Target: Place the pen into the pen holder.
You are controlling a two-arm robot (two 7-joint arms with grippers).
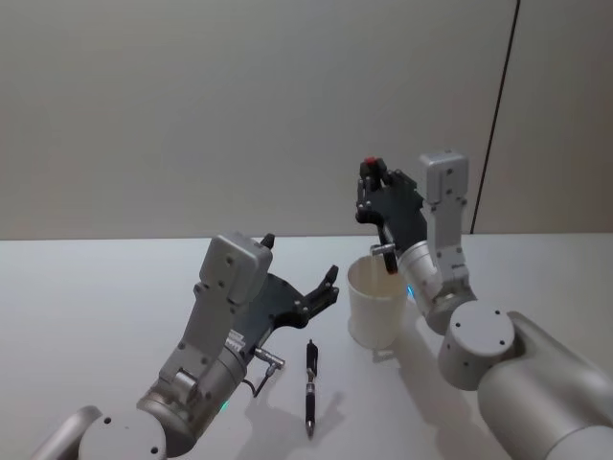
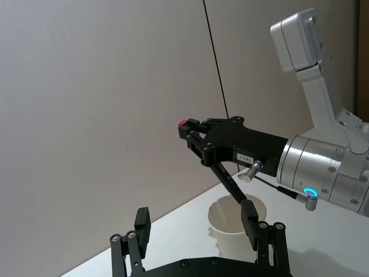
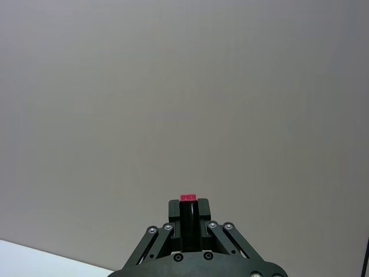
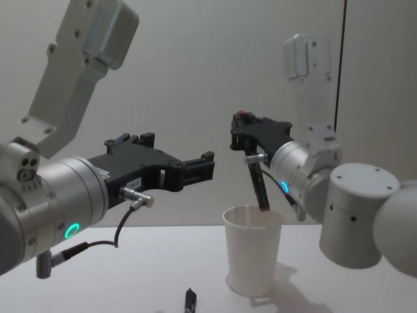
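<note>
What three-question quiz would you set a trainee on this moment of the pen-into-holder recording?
1. Multiple choice: what does the right gripper hold?
A) a pen with a red top end
B) a spoon
C) nothing
2. True or false: the left gripper is shut on the second pen, which lies on the table.
3. Fill in: the held pen slants down, with its lower end at the mouth of the white ____.

Key:
1. A.
2. False. The left gripper is open and hovers above the table.
3. pen holder.
</note>
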